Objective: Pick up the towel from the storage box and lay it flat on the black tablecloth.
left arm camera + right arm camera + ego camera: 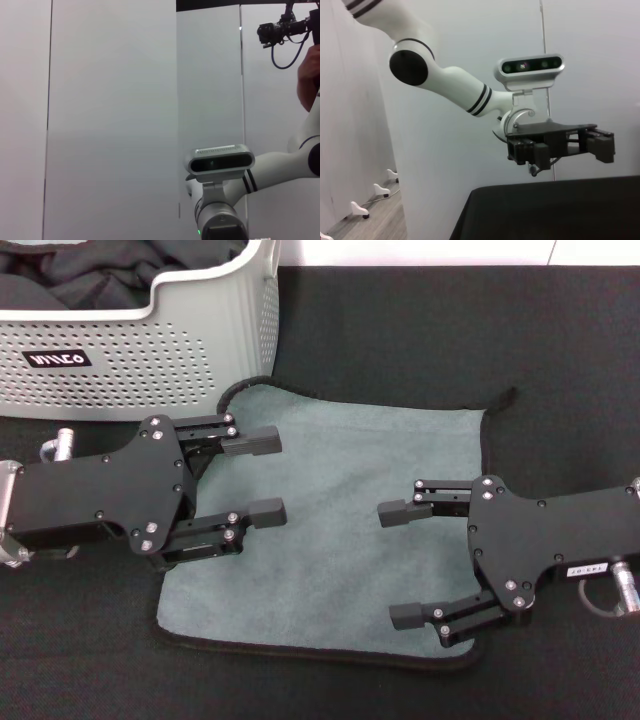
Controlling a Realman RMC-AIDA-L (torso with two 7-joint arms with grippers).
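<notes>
The towel [340, 530] lies spread flat, grey-green side up with black edging, on the black tablecloth [420, 330] in the head view. Its far right corner is folded over. My left gripper [265, 478] is open over the towel's left part. My right gripper [400, 562] is open over its right part. Neither holds anything. The storage box [150, 350] stands at the back left, light grey with small holes and a black label. The right wrist view shows the left gripper [565, 145] from afar above the tablecloth [550, 207].
Black bunched cloth [110, 275] lies inside the box. The left wrist view shows white wall panels and a camera on the other arm [220, 162]. The tablecloth reaches the view's right and front edges.
</notes>
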